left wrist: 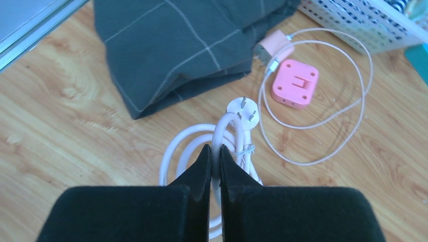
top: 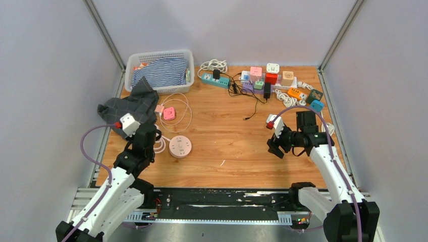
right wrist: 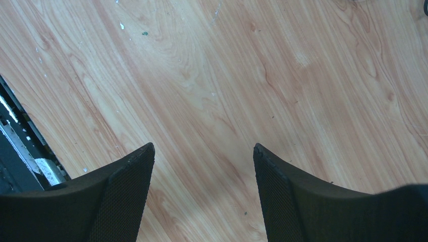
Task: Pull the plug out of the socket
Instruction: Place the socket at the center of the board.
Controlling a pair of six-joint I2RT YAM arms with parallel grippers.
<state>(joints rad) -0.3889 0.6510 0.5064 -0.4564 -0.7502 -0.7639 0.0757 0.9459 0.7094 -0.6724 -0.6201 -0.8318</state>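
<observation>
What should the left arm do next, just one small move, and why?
Probably open the left gripper and let go of the white cord: its jaws are shut on a loop of it, and the white plug beside that loop lies with bare prongs showing, in no socket.

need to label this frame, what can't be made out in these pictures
- Left wrist: the lower loops of the white cable vanish behind the left gripper; the round socket is out of frame.
- Top external: the left gripper's grip is hidden under its own wrist.
- Top external: the far adapters are too small to tell what is plugged where.
- Right wrist: the right gripper frames only bare table.
</observation>
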